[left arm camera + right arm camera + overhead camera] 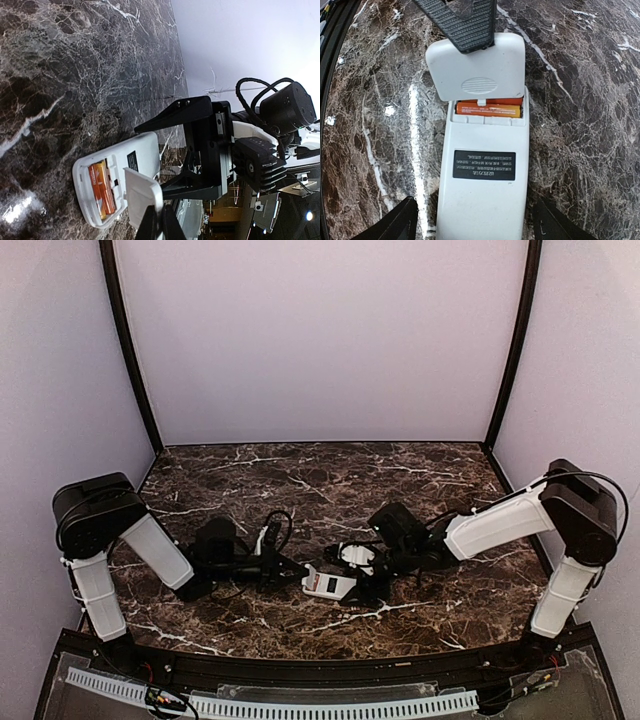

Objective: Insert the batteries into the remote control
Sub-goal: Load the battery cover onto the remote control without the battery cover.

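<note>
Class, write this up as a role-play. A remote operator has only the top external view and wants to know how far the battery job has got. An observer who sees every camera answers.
Operator: From above, the remote control is just a white shape. Is anything loaded?
Observer: Yes. The left wrist view shows two batteries lying side by side inside it, uncovered.
Operator: Where is the lid?
Observer: The cover plate is pinched in the left gripper. It is tilted above the batteries and not seated.
</note>
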